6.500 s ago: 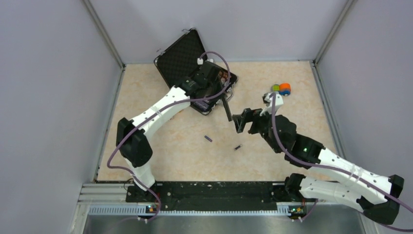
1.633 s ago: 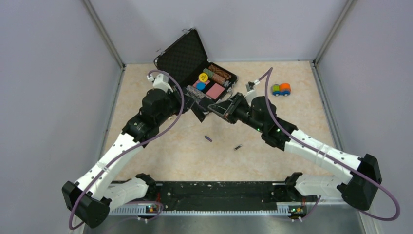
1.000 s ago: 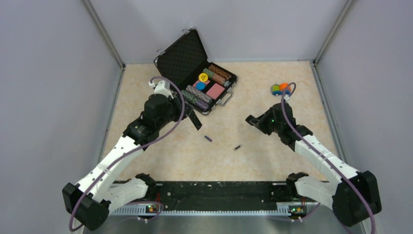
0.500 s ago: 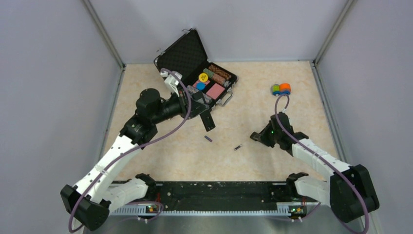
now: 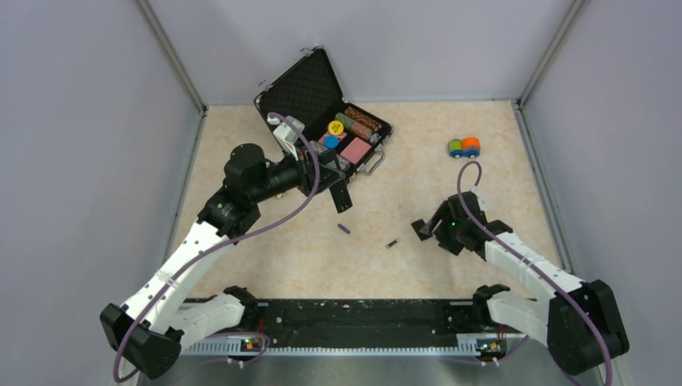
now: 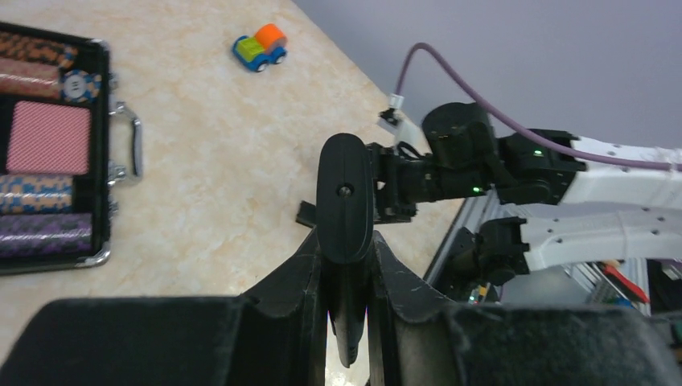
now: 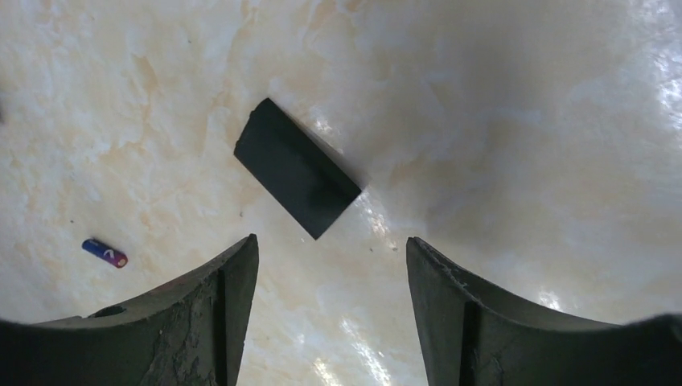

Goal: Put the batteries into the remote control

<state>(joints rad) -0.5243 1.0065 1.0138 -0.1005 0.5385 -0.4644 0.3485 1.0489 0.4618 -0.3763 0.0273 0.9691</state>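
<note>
left gripper [image 6: 347, 249] clamps remote [image 6: 344, 193], raised near case [image 5: 299, 80] | right gripper [image 7: 330, 241] agape, empty, over cover [image 7: 296, 167] | batteries [image 5: 343, 228] lie loose on table [image 5: 281, 249] | advice: straddle one across its middle, pinch gently, hold remote steady

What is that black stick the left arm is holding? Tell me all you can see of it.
It is the remote control, a slim black bar that looks like matte plastic, with a rounded end bearing one small dot. No buttons show. The left gripper is shut on its sides, holding it off the table near the open chip case. Nothing else touches it.
</note>
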